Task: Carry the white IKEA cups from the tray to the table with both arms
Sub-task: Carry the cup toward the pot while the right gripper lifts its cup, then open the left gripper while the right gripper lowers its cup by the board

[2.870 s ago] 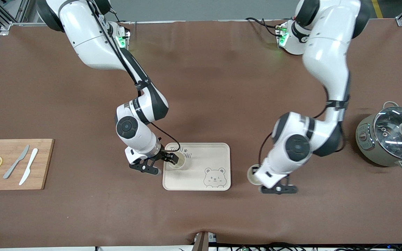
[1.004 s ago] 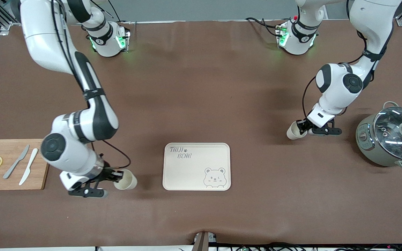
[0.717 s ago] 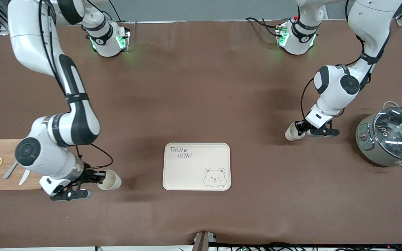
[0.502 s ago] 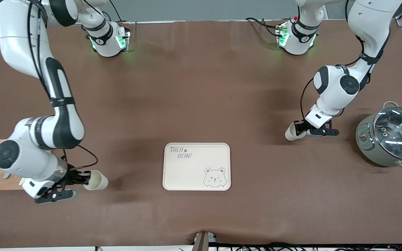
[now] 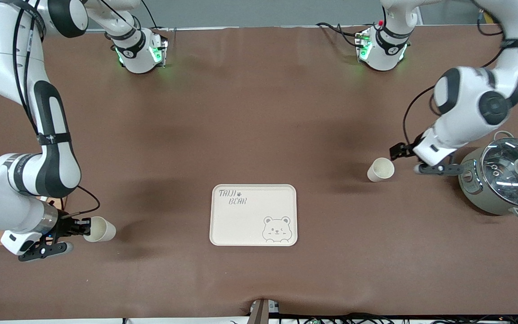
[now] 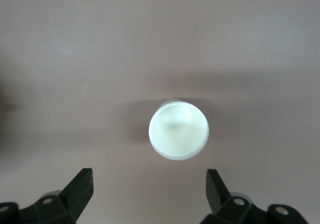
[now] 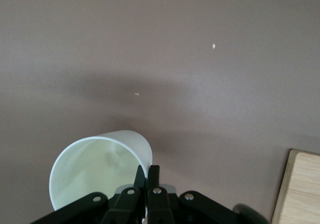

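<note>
A: How is the right arm posed?

B: It comes down from its base at the table's back edge, elbow bent, forearm dropping low at its own end of the table. The right gripper (image 5: 80, 226) is low over the brown table mat (image 5: 250, 121), beside the wooden cutting board (image 7: 304, 184) that the wrist mostly covers in the front view.

A: And its fingers?

B: Pinched together on the rim of a white IKEA cup (image 5: 99, 229). In the right wrist view the two black fingers (image 7: 148, 184) meet on the cup's wall, one inside and one outside, and the cup (image 7: 100, 169) hangs tilted, mouth toward the camera.

A: Where is that cup in relation to the tray?

B: Well apart from the bear-printed tray (image 5: 253, 215), toward the right arm's end of the table.

A: The left arm?

B: Folded high, wrist above the mat next to the glass-lidded cooking pot (image 5: 504, 175). The left gripper (image 5: 409, 155) hangs in the air with its fingers spread wide, holding nothing.

A: And the second cup?

B: The other white cup (image 5: 380, 169) stands upright on the mat, free of the gripper, farther from the front camera than the tray and toward the left arm's end. The left wrist view looks straight down into its round mouth (image 6: 178, 129), with the black fingertips (image 6: 80, 189) set wide on either side.
</note>
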